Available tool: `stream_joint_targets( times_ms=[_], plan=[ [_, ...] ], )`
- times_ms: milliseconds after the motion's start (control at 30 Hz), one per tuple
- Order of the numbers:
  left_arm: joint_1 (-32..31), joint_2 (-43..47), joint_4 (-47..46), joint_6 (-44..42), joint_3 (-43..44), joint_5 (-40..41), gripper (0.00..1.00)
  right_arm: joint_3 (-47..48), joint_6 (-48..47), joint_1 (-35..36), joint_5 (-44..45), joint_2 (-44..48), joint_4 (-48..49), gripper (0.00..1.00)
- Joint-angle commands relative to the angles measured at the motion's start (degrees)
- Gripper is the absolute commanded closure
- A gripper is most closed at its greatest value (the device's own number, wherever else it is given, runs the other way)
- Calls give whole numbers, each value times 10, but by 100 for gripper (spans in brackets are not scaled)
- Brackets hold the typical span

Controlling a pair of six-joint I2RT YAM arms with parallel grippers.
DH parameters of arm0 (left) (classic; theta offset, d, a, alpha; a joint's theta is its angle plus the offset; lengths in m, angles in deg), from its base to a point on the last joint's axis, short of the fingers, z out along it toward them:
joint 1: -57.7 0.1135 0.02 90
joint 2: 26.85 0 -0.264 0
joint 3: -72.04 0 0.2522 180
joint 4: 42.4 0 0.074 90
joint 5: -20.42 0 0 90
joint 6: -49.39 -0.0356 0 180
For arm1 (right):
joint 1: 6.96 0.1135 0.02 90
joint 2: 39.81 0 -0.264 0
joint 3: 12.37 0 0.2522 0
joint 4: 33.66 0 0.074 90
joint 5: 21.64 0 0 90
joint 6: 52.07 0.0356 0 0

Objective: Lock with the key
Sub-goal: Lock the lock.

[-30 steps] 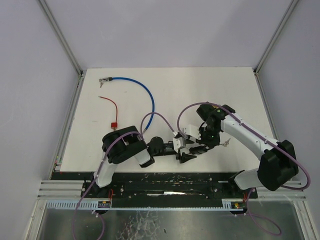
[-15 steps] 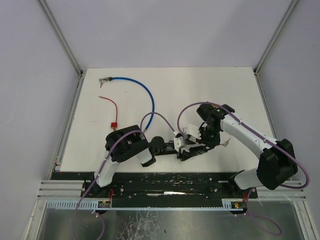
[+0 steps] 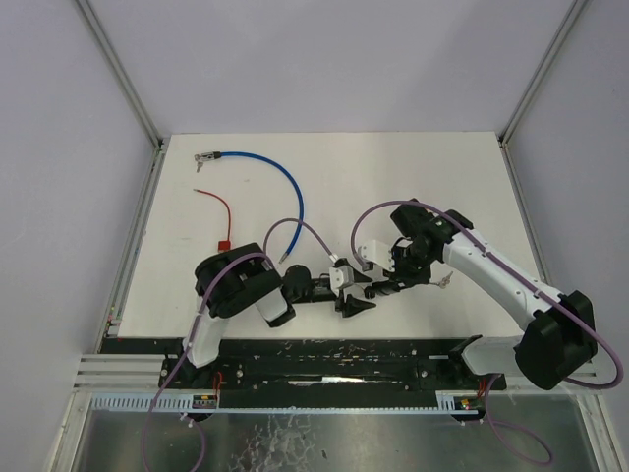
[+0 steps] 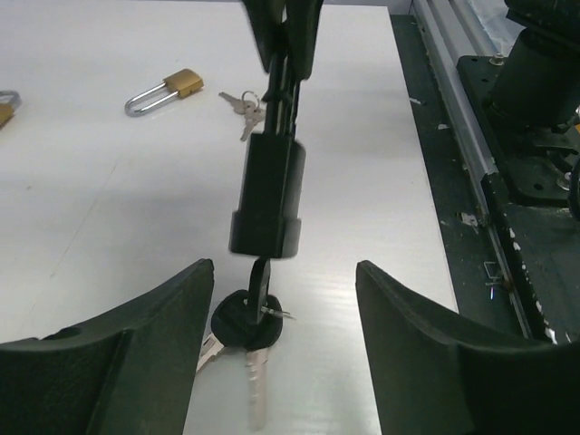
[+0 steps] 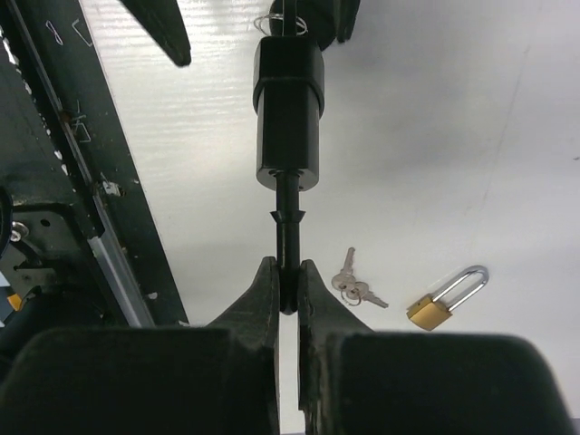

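My right gripper (image 5: pixel 288 272) is shut on the thin black shaft of a black cylinder lock (image 5: pixel 287 113) and holds it above the table. A black-headed key (image 4: pixel 246 319) sits in the lock's (image 4: pixel 267 195) far end, and two silver keys hang from it. My left gripper (image 4: pixel 283 270) is open, with its jaws wide on either side of the key and touching nothing. In the top view the left gripper (image 3: pixel 354 304) faces the right gripper (image 3: pixel 391 284) near the table's front edge, with the lock (image 3: pixel 378 289) between them.
A brass padlock (image 5: pixel 442 300) and a small bunch of keys (image 5: pixel 354 285) lie on the table beyond the lock. A blue cable (image 3: pixel 280 187) and a red cable lock (image 3: pixel 222 224) lie at the back left. The black front rail (image 3: pixel 334 349) runs close by.
My left gripper has drawn back a little to the left, away from the lock. The right gripper still holds the lock and has shifted slightly.
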Motion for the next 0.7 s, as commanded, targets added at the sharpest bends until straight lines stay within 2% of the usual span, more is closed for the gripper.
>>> stream_joint_targets(
  times_ms=[0, 100, 267, 533, 667],
  plan=[
    [20, 30, -34, 9, -25, -27, 35, 0, -6, 6, -37, 34, 23, 100],
    [20, 36, -33, 9, -28, -26, 30, -7, -13, 7, -52, 35, 27, 100],
    [19, 30, -33, 24, -13, -32, 30, -15, -15, 6, -71, 27, 37, 100],
    [15, -17, -33, 63, 31, -58, 47, -19, -19, 6, -95, 26, 48, 100],
    [13, -25, -33, 66, 40, -77, 59, -22, -20, 6, -101, 24, 55, 100]
  ],
)
